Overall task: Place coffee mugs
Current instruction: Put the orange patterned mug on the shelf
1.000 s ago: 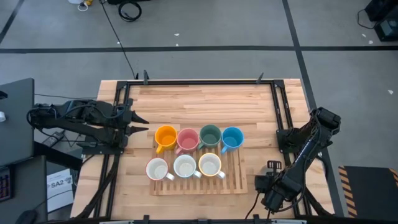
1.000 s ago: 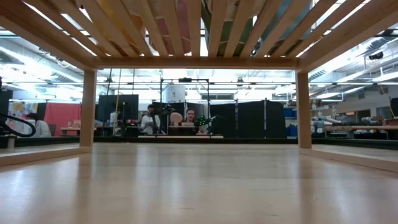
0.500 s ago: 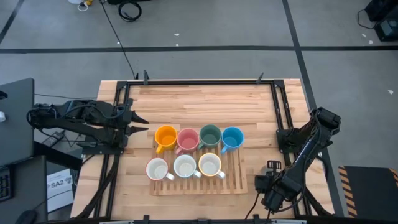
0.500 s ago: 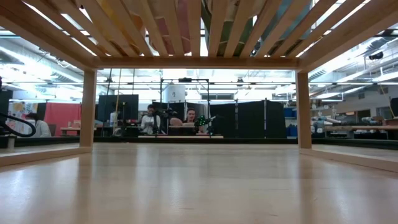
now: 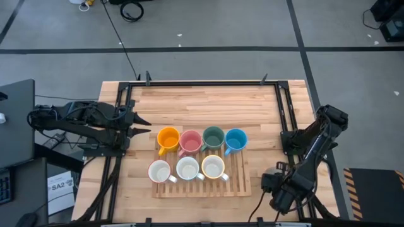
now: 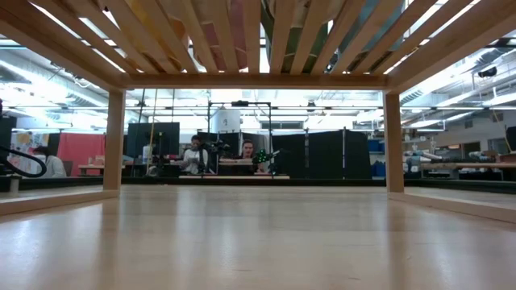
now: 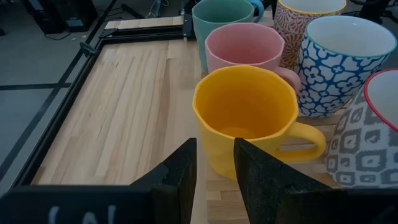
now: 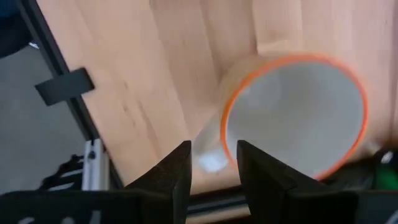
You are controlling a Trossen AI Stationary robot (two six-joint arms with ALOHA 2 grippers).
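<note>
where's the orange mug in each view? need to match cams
High view: orange mug, leftmost of the back row of four, at the slatted wooden rack's left end.
Low view: orange mug, leftmost of the coloured mugs showing through the rack's slats.
Left wrist view: orange mug, centre, just beyond the left gripper fingers.
Right wrist view: not in it.
Shared landmark: pink mug right beside it.

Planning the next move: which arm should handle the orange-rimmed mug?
Right. Its end effector is at the orange-rimmed mug; the left end effector waits by the orange mug, across the rack.
</note>
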